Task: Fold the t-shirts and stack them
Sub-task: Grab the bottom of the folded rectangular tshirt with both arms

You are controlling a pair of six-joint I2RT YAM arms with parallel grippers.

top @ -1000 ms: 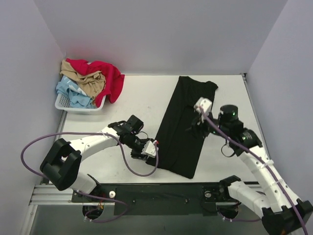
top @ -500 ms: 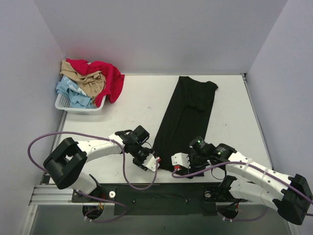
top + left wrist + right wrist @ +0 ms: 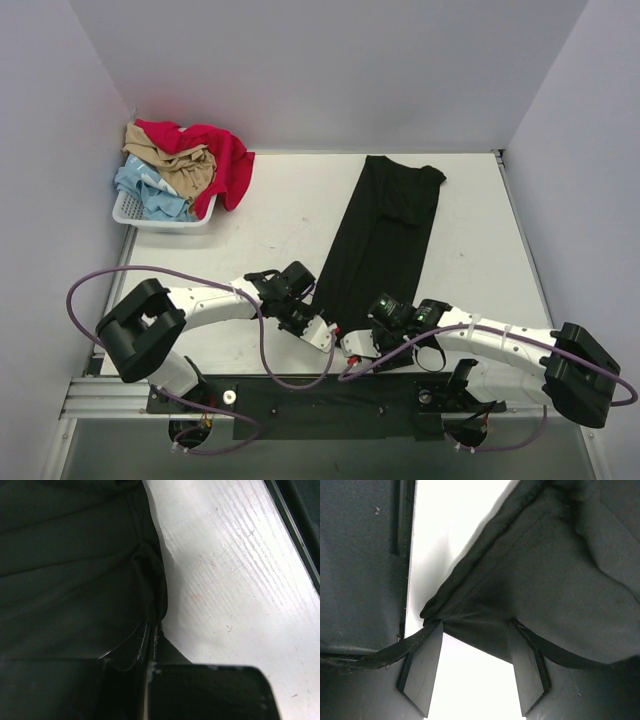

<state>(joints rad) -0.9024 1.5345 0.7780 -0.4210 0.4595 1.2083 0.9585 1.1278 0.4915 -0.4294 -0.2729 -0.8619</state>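
A black t-shirt (image 3: pixel 385 230), folded into a long strip, lies on the table from back right to front centre. My left gripper (image 3: pixel 325 335) sits at its near left corner. In the left wrist view this gripper (image 3: pixel 151 630) is shut on a pinched ridge of the black t-shirt (image 3: pixel 75 570) at its edge. My right gripper (image 3: pixel 352 345) is low at the near end, close beside the left one. Its jaws (image 3: pixel 476 626) stand open astride the hem of the black t-shirt (image 3: pixel 555 570), with the corner of the cloth between the fingertips.
At the back left, a white lattice basket (image 3: pixel 130 212) holds a red t-shirt (image 3: pixel 222 155), a tan one (image 3: pixel 180 165) and a pale blue one (image 3: pixel 145 190). The black rail (image 3: pixel 330 395) at the table's front edge runs just below both grippers.
My right arm swung from the shirt's middle down to its near end. My left gripper went down at the near left corner and shut on the hem.
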